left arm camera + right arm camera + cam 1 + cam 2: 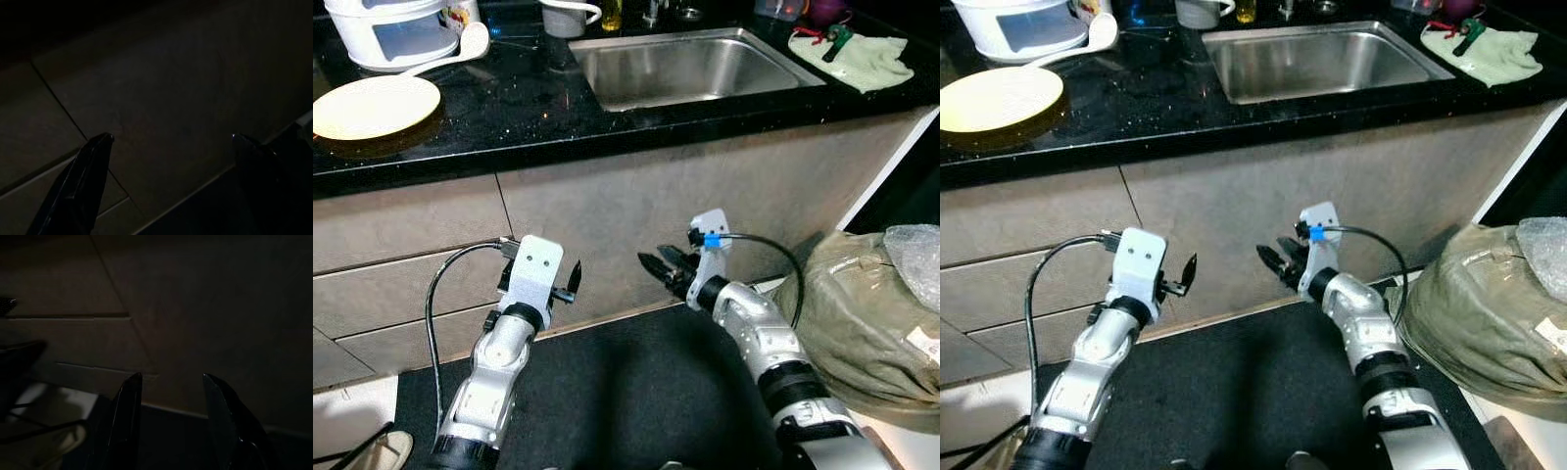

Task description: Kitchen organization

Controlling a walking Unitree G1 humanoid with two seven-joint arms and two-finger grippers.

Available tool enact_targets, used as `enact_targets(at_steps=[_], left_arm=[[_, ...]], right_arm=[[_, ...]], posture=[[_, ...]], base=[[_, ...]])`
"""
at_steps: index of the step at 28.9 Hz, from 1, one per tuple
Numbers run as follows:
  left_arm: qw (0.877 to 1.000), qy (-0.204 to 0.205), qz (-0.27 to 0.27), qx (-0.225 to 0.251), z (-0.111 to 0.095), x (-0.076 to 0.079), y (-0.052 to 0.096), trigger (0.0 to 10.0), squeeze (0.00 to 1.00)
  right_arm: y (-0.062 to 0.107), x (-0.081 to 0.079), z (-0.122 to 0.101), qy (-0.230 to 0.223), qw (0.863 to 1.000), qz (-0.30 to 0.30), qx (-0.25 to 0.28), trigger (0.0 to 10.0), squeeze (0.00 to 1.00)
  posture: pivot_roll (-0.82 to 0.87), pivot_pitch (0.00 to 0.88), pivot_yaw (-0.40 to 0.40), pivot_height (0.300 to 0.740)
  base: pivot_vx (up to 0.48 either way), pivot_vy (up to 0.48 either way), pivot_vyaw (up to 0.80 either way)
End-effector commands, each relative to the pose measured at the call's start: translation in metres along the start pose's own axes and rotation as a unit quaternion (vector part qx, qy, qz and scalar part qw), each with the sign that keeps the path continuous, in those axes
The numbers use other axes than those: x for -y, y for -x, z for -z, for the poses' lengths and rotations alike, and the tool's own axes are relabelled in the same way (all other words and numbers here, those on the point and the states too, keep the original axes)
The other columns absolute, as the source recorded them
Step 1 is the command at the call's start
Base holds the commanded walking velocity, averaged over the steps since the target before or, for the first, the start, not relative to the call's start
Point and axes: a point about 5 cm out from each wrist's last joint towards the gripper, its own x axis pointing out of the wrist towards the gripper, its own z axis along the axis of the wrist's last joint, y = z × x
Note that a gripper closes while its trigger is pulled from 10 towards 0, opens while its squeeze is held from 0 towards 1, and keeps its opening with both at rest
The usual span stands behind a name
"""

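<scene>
- A pale yellow plate [374,106] lies flat on the black counter [529,103], left of the sink [690,64].
- A white appliance [396,29] stands just behind it.
- A light green cloth [862,57], crumpled, lies right of the sink, tools [830,37] on top.

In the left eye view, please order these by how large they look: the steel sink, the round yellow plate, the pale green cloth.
1. Stainless steel sink, clearly the largest.
2. Round yellow plate and pale green cloth look about alike; the plate lies nearer the camera and the frame edge cuts it, so I leave them unranked.
</scene>
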Motion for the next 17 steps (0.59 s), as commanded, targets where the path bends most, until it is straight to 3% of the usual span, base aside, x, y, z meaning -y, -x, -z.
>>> enact_targets(at_steps=[1,5,10,12,17], left_arm=[[1.0,-0.004,0.005,-0.006,0.005,-0.001,0.0,10.0,0.0],[1.0,0.005,0.001,-0.028,0.018,-0.008,-0.008,10.0,0.0],[0.999,0.018,-0.007,-0.037,0.023,-0.013,-0.01,10.0,0.0],[0.999,0.028,-0.01,-0.039,0.026,-0.015,-0.011,10.0,0.0],[0.999,0.015,-0.007,-0.04,0.029,-0.016,-0.013,10.0,0.0]], right_arm=[[-0.001,0.001,0.002,0.009,1.0,0.006,-0.006,10.0,0.0],[-0.006,0.001,0.007,-0.016,1.0,0.016,-0.013,10.0,0.0],[-0.003,0.004,0.014,-0.013,0.999,0.024,-0.026,10.0,0.0],[-0.002,0.007,0.015,-0.035,0.999,0.032,-0.019,10.0,0.0],[-0.005,0.006,0.014,-0.058,0.998,0.034,-0.006,10.0,0.0]], posture=[[0.02,0.0,-0.021,0.732],[0.03,0.0,-0.02,0.732],[0.02,0.0,-0.02,0.732],[0.02,0.0,-0.016,0.732],[0.02,0.0,-0.01,0.732]], base=[[0.0,0.0,0.0],[0.0,0.0,0.0],[0.0,0.0,0.0],[0.0,0.0,0.0],[0.0,0.0,0.0]])
